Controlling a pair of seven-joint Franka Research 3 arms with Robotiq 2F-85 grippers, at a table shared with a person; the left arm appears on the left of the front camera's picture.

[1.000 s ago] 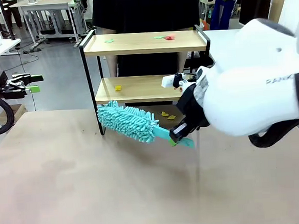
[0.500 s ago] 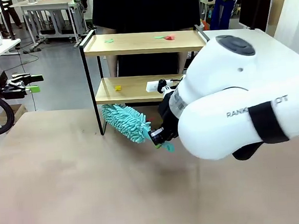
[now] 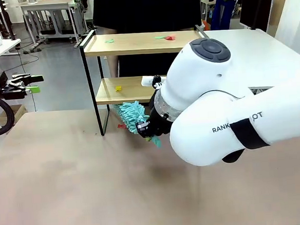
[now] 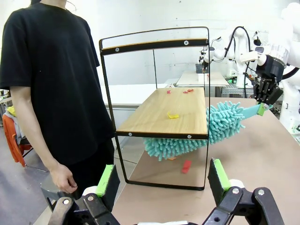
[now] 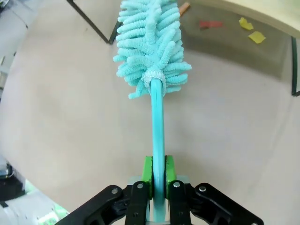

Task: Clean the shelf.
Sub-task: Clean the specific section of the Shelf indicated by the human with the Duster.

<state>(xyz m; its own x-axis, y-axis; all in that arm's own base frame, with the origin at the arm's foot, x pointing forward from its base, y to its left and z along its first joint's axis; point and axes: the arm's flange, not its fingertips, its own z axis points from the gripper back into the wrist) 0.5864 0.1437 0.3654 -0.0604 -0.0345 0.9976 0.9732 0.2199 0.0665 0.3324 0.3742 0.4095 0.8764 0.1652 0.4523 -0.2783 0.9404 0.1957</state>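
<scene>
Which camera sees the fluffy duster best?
Right wrist view: the duster shows close up, head and handle. In the left wrist view the shelf hides part; in the front view the right arm covers much of it.

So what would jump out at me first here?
A bulky white arm on the right, its fingers clamped on a fluffy teal duster. The duster's head pokes under the lower board of a small wooden shelf, with a person in black standing behind it.
</scene>
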